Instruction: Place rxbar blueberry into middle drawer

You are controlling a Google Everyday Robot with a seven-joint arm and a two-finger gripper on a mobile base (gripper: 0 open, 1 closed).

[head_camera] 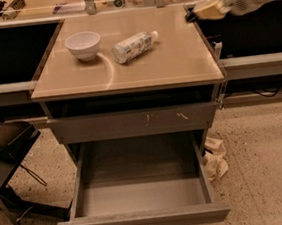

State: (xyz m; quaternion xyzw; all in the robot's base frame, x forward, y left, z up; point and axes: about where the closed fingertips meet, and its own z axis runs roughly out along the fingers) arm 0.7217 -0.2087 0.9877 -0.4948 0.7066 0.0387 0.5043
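- The end effector (197, 12) is seen above the right rear corner of the worktop (156, 67), clamped on the rxbar blueberry (189, 16), of which only a dark end shows at its tip.
- So little of the bar is visible beyond the grip that the hold may be shallow. The shiny wrapper could slip out during the long carry down, and the bar would drop on the worktop or the floor.
- The middle drawer (139, 195) stands pulled out, low and well apart from the bar. A descent made too close to the cabinet could strike the worktop's front edge or the scratched drawer front (132, 122).
- If the bar were released too far forward or to the right, it would miss the drawer rim and land by the crumpled cloth (215, 159).
- The bottle (133, 46) and bowl (82, 42) lie to the left, and a sweep across the worktop could knock them.
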